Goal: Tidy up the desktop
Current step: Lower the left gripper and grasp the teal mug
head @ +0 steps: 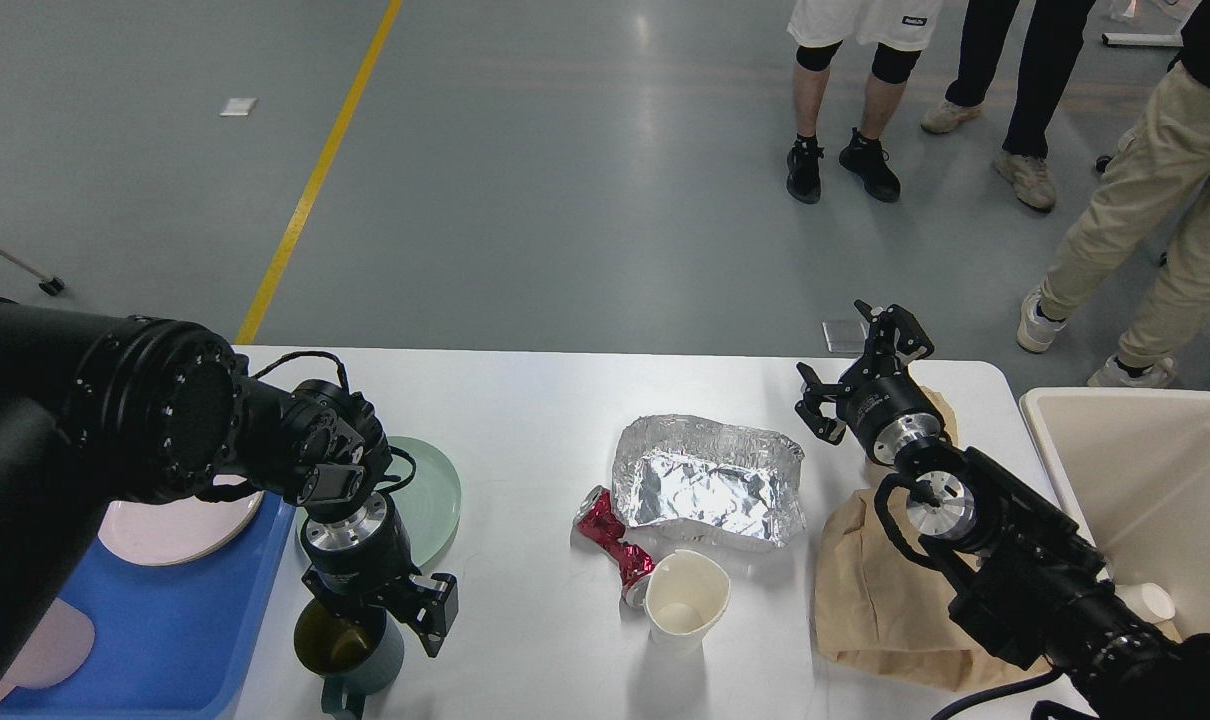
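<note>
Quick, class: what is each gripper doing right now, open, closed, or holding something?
Left gripper: jaws open, right over the dark green mug, nothing held.
Right gripper: jaws open, empty, raised above the desktop.

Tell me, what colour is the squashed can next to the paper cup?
The squashed can is shiny red with silver ends, seen in the head view, the only one.

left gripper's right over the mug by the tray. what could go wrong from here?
1. The left gripper hangs over the dark mug, which stands near the front edge of the desktop; an off-centre grasp could tip it or push it off.
2. The green plate lies just behind that arm; a swing toward the blue tray might clip it.
3. The paper cup touches the crushed red can, so lifting one may drag the other.
</note>
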Controlling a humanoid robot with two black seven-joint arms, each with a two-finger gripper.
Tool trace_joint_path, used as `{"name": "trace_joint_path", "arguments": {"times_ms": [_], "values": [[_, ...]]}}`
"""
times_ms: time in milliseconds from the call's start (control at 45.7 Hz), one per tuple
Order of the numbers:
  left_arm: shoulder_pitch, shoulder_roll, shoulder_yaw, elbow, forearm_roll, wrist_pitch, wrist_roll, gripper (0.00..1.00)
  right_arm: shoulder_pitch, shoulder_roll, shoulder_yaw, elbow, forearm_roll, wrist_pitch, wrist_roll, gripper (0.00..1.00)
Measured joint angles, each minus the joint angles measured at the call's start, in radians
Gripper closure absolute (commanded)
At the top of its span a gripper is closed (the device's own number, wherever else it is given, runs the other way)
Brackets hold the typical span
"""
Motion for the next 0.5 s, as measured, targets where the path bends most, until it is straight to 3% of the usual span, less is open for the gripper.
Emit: {"name": "trace_joint_path", "arguments": {"times_ms": [285,372,504], "values": [[-0.012,0.001,0.006,-0.003,0.000,-0.077,-0.002,0.93,0.000,0.000,0.000,0.000,0.000,0.000,0.000,0.00],[-0.014,0.002,0.011,-0.003,0.000,-0.112,-0.001,0.99,0.000,0.000,0.000,0.000,0.000,0.000,0.000,0.00],[-0.016,0.004,0.015,-0.003,0.002,-0.137,0.000,1.00,0.000,0.000,0.000,0.000,0.000,0.000,0.000,0.00]]}}
